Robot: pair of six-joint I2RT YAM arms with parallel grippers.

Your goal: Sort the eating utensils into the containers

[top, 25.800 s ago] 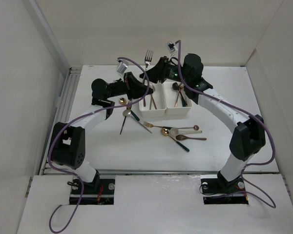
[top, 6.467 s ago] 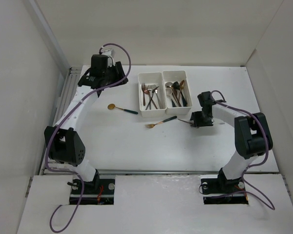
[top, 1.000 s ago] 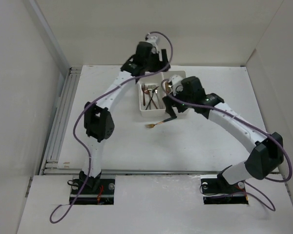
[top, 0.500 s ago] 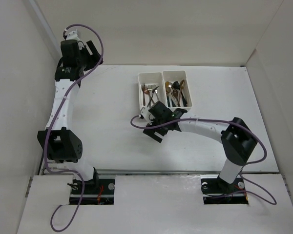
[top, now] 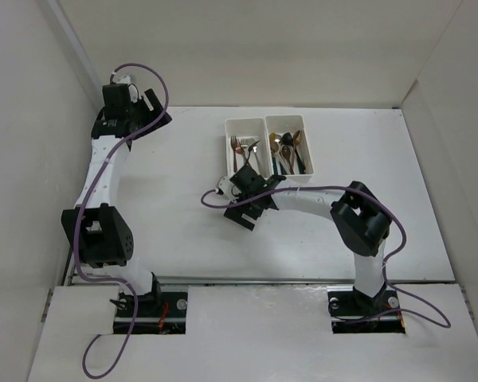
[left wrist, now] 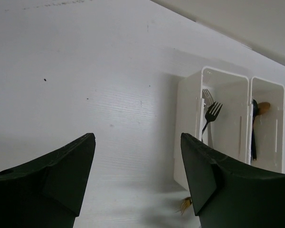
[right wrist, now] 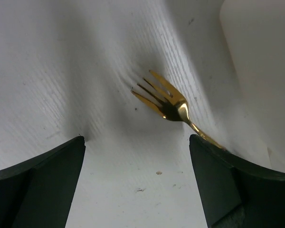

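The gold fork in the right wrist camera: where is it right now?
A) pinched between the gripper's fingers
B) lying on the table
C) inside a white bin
B: the gold fork lies flat on the table, and the right gripper is open, its fingers clear of it.

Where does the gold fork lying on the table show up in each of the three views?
Right wrist: fork at centre, tines toward upper left, handle running lower right.
Left wrist: only its tines, at the bottom edge, by the bins' near corner.
Top: not visible; the right gripper hangs over it, just in front of the bins.
Shared landmark: the white bins, right of centre in left wrist, top right in right wrist.
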